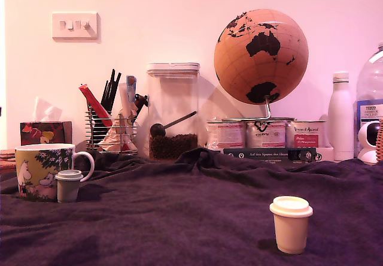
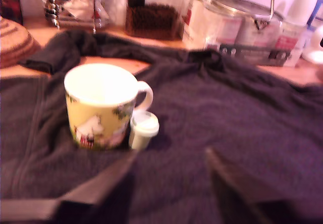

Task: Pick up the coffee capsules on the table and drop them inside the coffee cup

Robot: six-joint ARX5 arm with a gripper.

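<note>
Coffee capsules: one (image 1: pixel 69 185) stands touching the coffee cup (image 1: pixel 42 171) at exterior view's left, another (image 1: pixel 291 224) near right; neither dropped in; gripper (image 2: pixel 171 176) spread wide, empty

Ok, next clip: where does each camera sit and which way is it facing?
Exterior view: low, near table level, facing the back wall across the dark cloth; coffee cup at its left, a capsule near its right; no robot part shows.
Wrist view: on the arm, angled down and forward at the coffee cup and the capsule beside it; the open end effector fingers show blurred in the foreground.
Shared: cup, adjacent capsule, bean jar, tins.
</note>
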